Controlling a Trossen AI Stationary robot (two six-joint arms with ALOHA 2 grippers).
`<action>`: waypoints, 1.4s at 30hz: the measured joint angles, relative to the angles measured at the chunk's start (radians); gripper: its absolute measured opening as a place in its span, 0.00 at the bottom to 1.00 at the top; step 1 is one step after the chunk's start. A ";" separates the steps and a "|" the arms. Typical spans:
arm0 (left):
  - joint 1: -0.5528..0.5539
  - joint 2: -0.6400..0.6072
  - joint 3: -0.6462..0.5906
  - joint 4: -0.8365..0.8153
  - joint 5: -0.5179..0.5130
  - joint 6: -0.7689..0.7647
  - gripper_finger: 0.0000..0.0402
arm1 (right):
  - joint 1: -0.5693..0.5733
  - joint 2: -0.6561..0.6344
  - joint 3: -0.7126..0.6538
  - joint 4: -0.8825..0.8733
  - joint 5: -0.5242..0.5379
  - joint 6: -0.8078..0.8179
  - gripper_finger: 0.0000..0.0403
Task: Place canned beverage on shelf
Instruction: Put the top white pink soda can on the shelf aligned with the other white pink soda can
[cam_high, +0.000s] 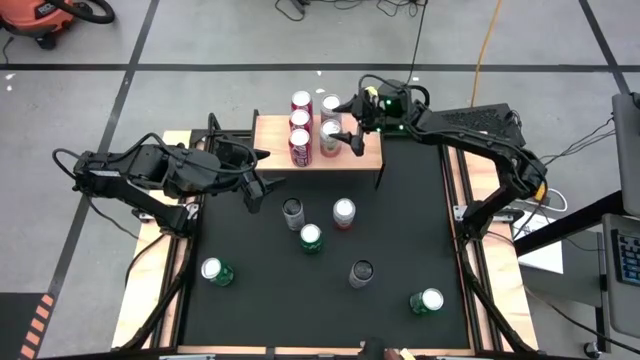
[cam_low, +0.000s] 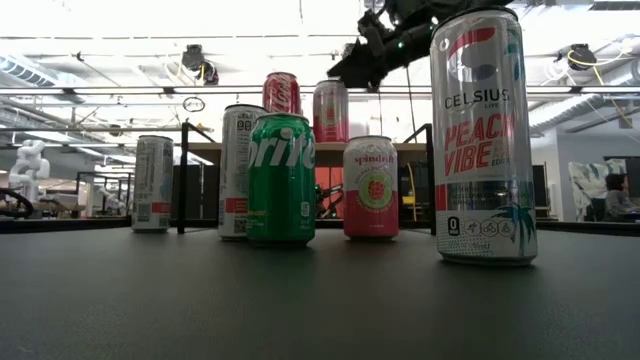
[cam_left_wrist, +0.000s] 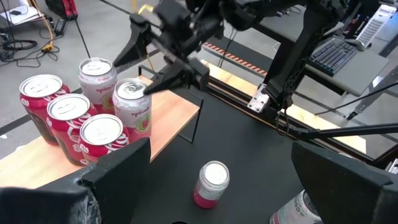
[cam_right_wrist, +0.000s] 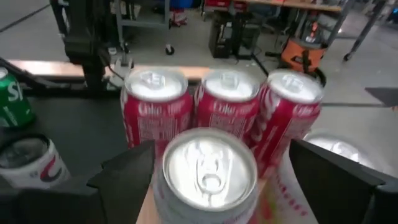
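My right pincer (cam_high: 341, 133) hangs over the shelf (cam_high: 368, 155), its fingers spread on either side of a pink can (cam_right_wrist: 208, 174) that stands upright on the wood; I see a gap on each side, so it isn't gripped. Just beyond that can on the shelf stand three red cola cans (cam_right_wrist: 227, 109) in a row, touching or nearly so, and another pink can (cam_left_wrist: 97, 78) sits behind, all upright with tops sealed. My left pincer (cam_high: 258, 180) waits open above the counter's (cam_high: 400, 230) black mat, just off the shelf's near-left corner. Farther out on the mat stand six more cans: a pale one (cam_high: 293, 212), a pink-and-red one (cam_high: 343, 212), a green one (cam_high: 311, 238), a dark-topped one (cam_high: 361, 273), and two green ones (cam_high: 214, 271) near the front edge, well apart.
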 joint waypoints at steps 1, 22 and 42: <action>0.000 0.000 0.000 0.000 0.000 0.000 0.97 | 0.000 -0.012 0.008 -0.006 0.001 0.010 0.87; 0.005 0.000 0.000 -0.005 0.000 -0.001 0.97 | 0.209 -0.086 0.025 -0.365 0.055 0.263 0.59; 0.005 0.037 0.000 -0.008 -0.004 -0.001 0.97 | 0.203 0.075 0.024 -0.339 0.147 0.260 0.14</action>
